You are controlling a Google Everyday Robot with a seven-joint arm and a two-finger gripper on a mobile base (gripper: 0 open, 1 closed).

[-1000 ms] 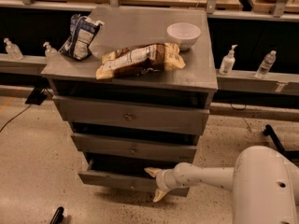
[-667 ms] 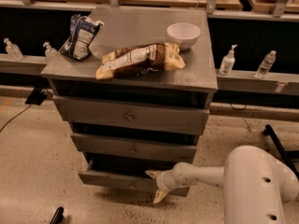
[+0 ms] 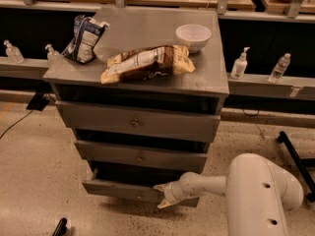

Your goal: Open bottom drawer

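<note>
While my pincer (image 3: 164, 196) sits at the front of the bottom drawer (image 3: 115, 189), low centre of frame, I cannot tell its grip; an off-centre pull could jam it.

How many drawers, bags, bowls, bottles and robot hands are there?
Drawers: 3, counting the bottom drawer
Snack bags: 2
Bowl: 1
Bottles: 4
Gripper, at the bottom drawer's front: 1
Total: 11
</note>
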